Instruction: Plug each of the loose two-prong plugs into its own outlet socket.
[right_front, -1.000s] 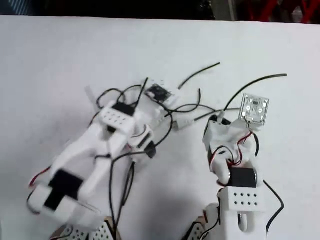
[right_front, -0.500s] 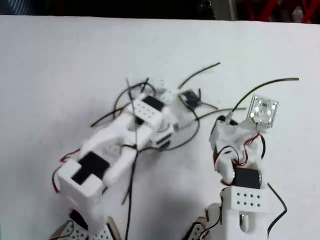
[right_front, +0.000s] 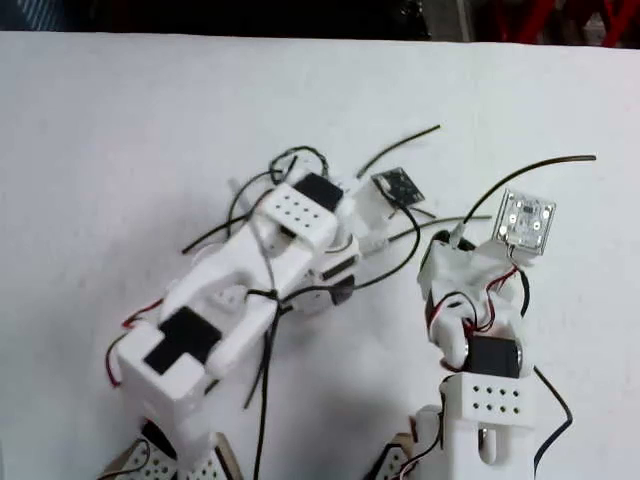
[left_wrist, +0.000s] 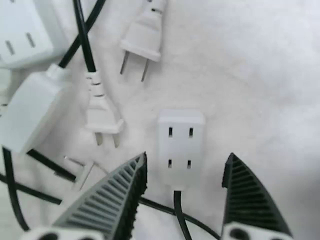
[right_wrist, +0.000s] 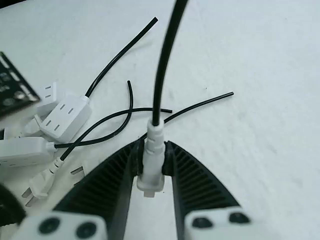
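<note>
Now: one plug gripped, one socket framed by open jaws

On the white table (right_front: 110, 120), the left arm (right_front: 235, 295) lies stretched toward the middle, where white sockets and black cords are bunched together. The left gripper (left_wrist: 187, 156) is spread wide. It has one finger on either side of a white outlet socket (left_wrist: 181, 130), which lies flat with its slots facing up. Both fingertips seem to stand a little apart from the socket's sides.

Just beside that socket lies a corded plug (left_wrist: 103, 114) with its two prongs bare. A second plug (left_wrist: 143, 35) rests farther off, also unplugged. Two more socket blocks (left_wrist: 27, 112) sit at the edge of the tangle.

The right arm (right_front: 475, 300) stands to the right of the bunch. The right gripper (right_wrist: 151, 150) is clamped on a held plug (right_wrist: 150, 172), which is pinched upright between the two ribbed fingers. The black cord (right_wrist: 165, 60) of this plug runs out toward the far right of the table. Its prongs are hidden.
</note>
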